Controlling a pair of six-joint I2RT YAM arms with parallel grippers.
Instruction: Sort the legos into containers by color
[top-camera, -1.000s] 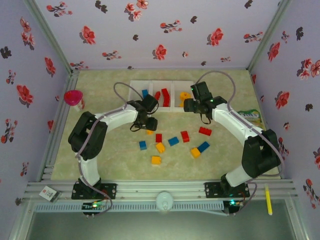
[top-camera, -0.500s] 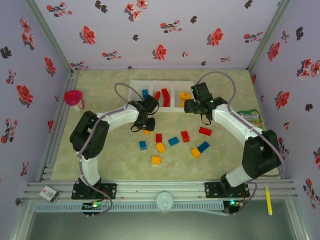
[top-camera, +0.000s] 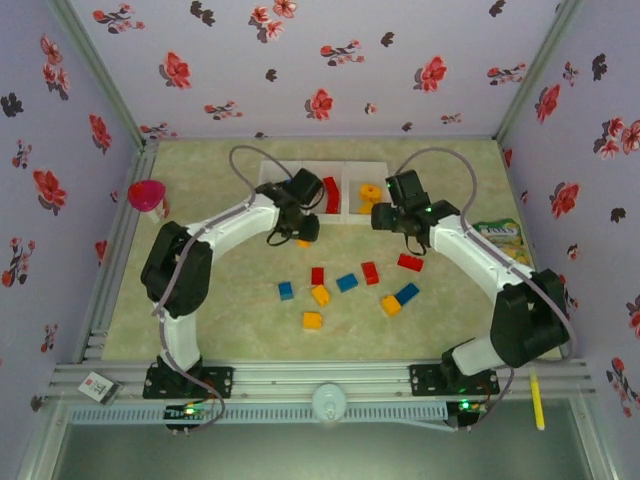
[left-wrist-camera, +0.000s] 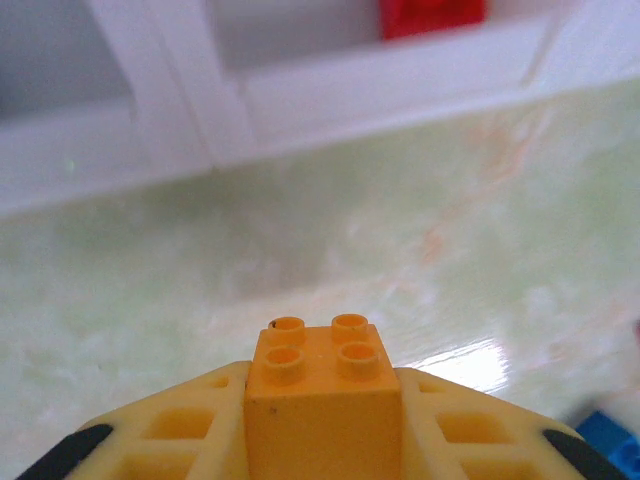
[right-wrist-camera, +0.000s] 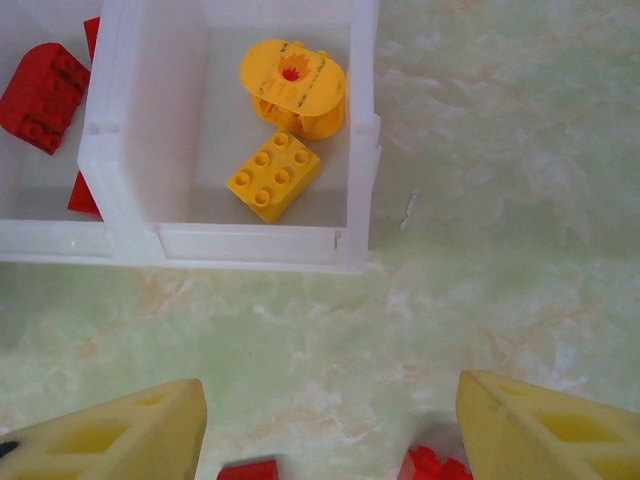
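Pinching orange brick (left-wrist-camera: 322, 400) between left jaws

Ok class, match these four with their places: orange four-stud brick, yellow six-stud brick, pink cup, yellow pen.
Things
1. orange four-stud brick
2. yellow six-stud brick
3. pink cup
4. yellow pen

Places
A. left edge of the table
B. right end compartment of the white tray
C. near right corner
D. between the jaws of the left gripper

Pairs: 1-D, 2-B, 3-A, 4-C
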